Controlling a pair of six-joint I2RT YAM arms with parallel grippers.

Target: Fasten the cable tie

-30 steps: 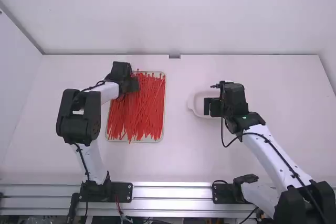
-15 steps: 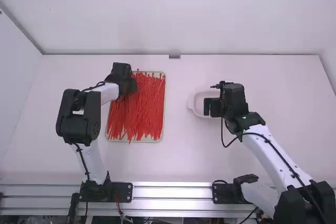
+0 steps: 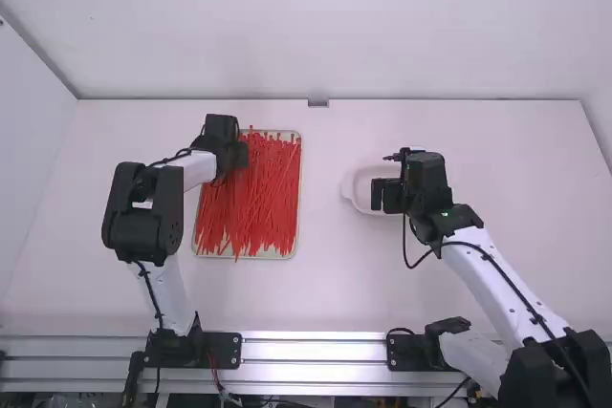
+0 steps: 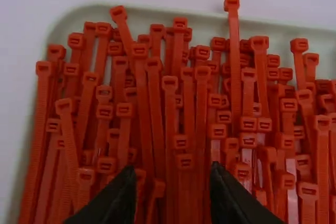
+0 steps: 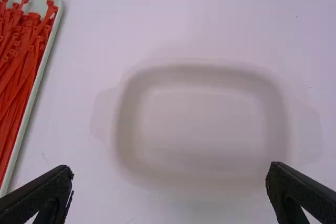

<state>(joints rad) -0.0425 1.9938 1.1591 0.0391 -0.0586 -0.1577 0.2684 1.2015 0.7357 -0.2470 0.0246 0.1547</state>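
A heap of orange-red cable ties [image 3: 251, 196] lies in a cream tray [image 3: 296, 200] left of the table's middle. My left gripper [image 3: 232, 148] is low over the tray's far left corner. In the left wrist view it [image 4: 170, 195] is open, its fingertips [image 4: 125, 199] down among the tie heads [image 4: 181, 103], with several ties lying between them. My right gripper [image 3: 386, 194] hovers wide open over an empty white dish [image 3: 358, 188], holding nothing. The right wrist view has that dish [image 5: 199, 124] between its spread fingertips [image 5: 38, 196].
The tray's rim [image 4: 79, 18] curves round the tie heads, and its edge [image 5: 38, 80] also sits beside the dish in the right wrist view. Bare white table [image 3: 497, 150] lies right of the dish and in front of the tray.
My left gripper has shifted slightly left over the tray's far corner. The right arm has stayed still.
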